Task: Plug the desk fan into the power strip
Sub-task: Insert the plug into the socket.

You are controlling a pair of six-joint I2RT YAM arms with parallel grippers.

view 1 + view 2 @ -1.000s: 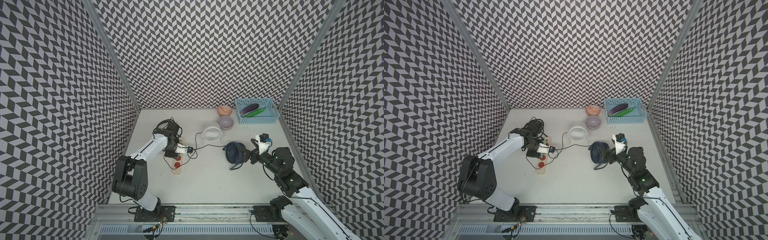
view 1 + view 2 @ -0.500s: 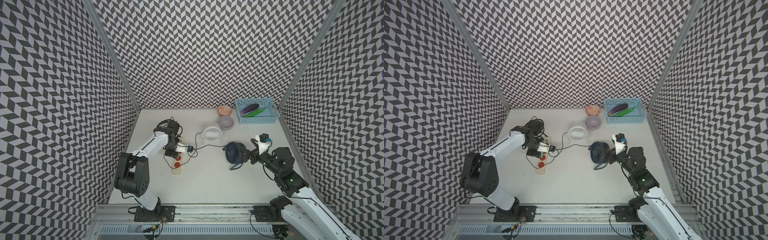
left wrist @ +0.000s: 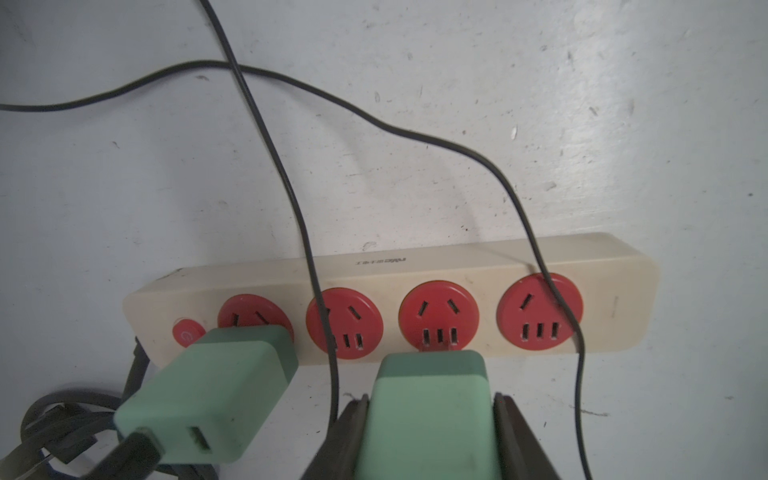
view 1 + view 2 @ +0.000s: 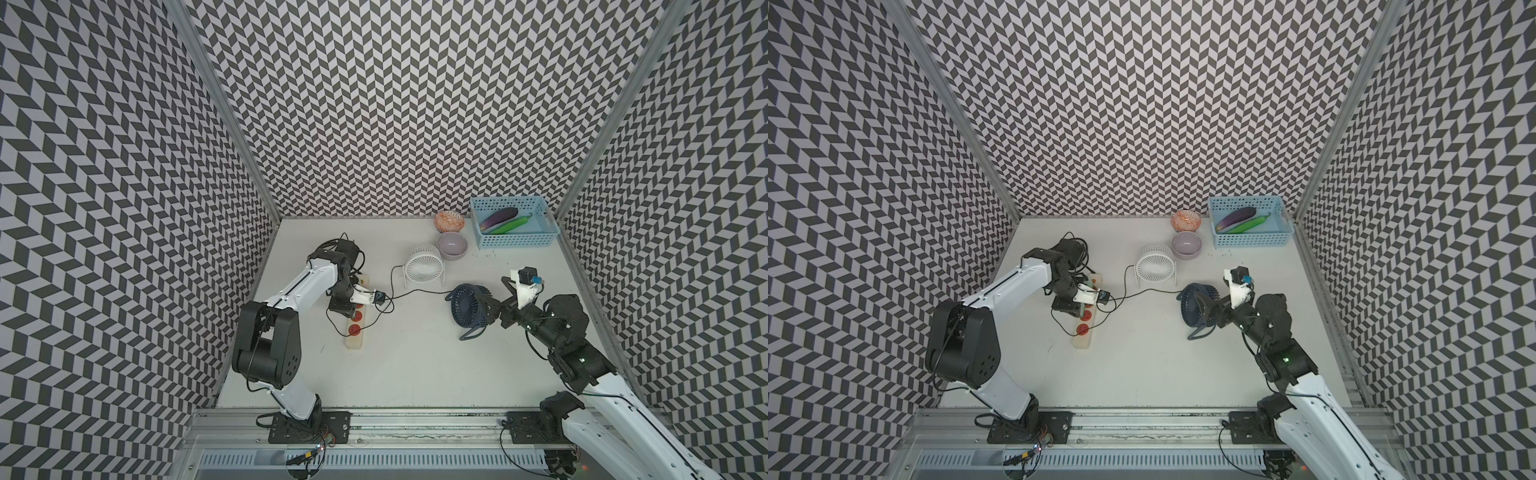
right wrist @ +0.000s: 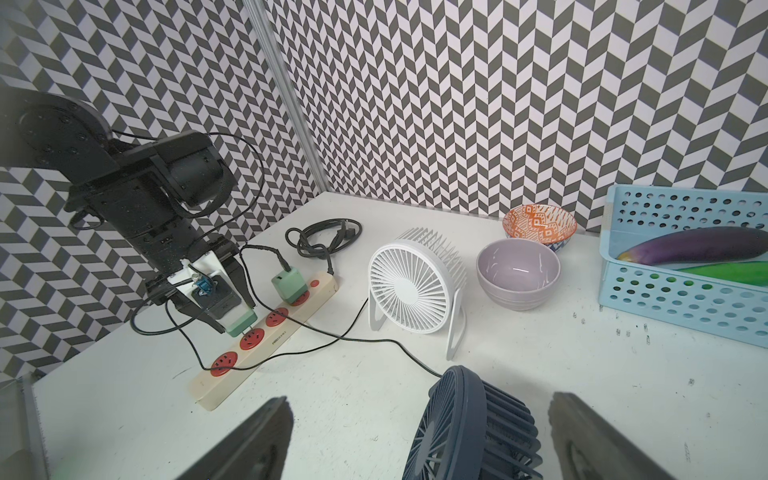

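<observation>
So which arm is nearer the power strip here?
Left. The left arm holds a green plug in shut jaws right over the power strip, prongs at a socket. The right arm is across the table, jaws open near the blue fan.

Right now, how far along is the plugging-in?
Done: the left gripper is shut on the green adapter, prongs at the third socket from the switch of the power strip. In hand: seating it; bare prong metal shows. Left: push home, release. The right gripper stands open near the navy fan.

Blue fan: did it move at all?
No. The blue fan stands just as near the white fan as before.
</observation>
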